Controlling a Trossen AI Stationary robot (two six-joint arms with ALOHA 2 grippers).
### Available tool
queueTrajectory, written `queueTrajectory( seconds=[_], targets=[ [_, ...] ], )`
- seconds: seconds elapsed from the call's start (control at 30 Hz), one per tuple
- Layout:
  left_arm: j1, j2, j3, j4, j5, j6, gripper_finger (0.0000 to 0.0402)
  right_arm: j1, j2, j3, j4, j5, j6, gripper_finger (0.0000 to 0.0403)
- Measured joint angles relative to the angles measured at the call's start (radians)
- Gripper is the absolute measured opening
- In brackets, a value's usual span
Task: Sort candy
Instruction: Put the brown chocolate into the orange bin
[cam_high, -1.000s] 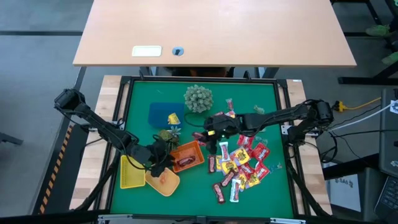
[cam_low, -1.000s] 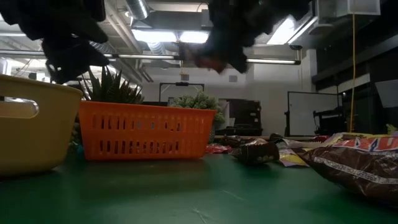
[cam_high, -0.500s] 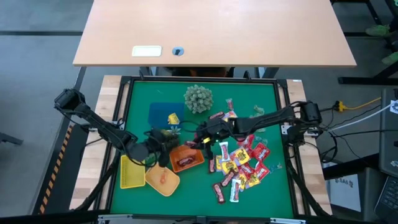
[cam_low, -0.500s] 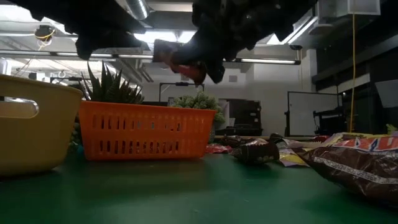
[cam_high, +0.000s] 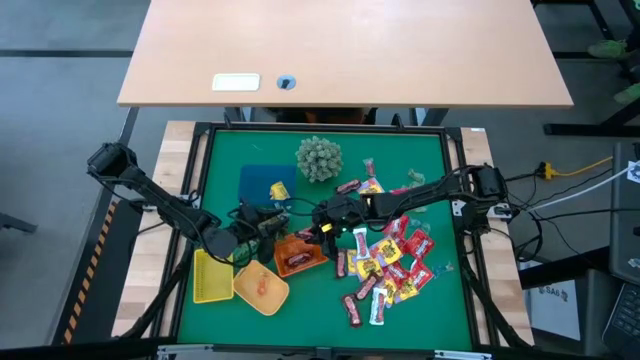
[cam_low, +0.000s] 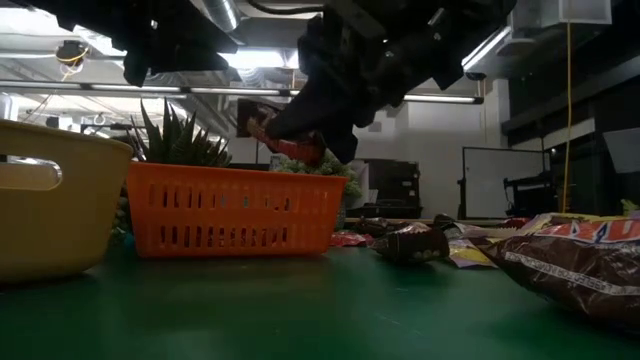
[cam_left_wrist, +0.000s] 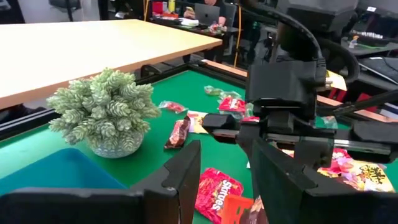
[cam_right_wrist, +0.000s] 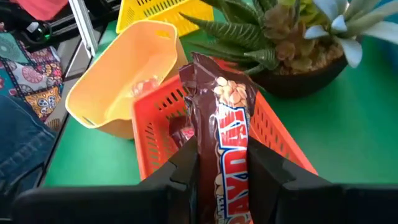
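My right gripper (cam_high: 325, 224) reaches in from the table's right. It is shut on a dark brown candy bar (cam_right_wrist: 222, 112) and hovers over the orange basket (cam_high: 300, 254), which holds red candy. In the low view the bar (cam_low: 278, 142) hangs just above the basket's rim (cam_low: 235, 172). My left gripper (cam_left_wrist: 227, 168) is open and holds nothing. It is raised beside the succulent plant (cam_high: 268, 215), left of the basket. A heap of red, yellow and brown candy (cam_high: 388, 268) lies on the green mat to the right. My right gripper pinches the brown bar between its two fingers, on its long sides near the rear end (cam_right_wrist: 224, 171). The fingers lie along the bar, slanting down from the table's right. The bar's front end (cam_right_wrist: 208, 68) sticks out past the fingertips, lifted clear above the orange basket.
A pale orange bowl (cam_high: 262, 288) with a small piece inside and a yellow basket (cam_high: 212, 277) sit near the basket's left. The spiky pale green plant ball (cam_high: 318, 158) and a blue pad (cam_high: 258, 181) lie toward the far edge. A red packet (cam_left_wrist: 213, 190) lies ahead of my left gripper.
My right gripper has carried the brown bar toward the table's left and downward, from beside the candy heap to just above the orange basket. My left gripper has drawn back from over the trays toward the far edge, next to the succulent.
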Motion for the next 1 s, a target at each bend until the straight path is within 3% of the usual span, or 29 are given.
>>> queueTrajectory(
  seconds=[0.6,0.7,1.0],
  targets=[
    [0.000,0.000,0.000,0.000,-0.004,0.001,0.0131,0.067,0.003,0.000,0.051,0.012,-0.010,0.0095],
    [0.000,0.000,0.000,0.000,-0.004,0.001,0.0131,0.064,0.003,0.000,0.049,0.022,-0.009,0.0117],
    [0.000,0.000,0.000,0.000,-0.004,0.001,0.0131,0.064,0.003,0.000,0.049,0.061,-0.007,0.0233]
  ],
)
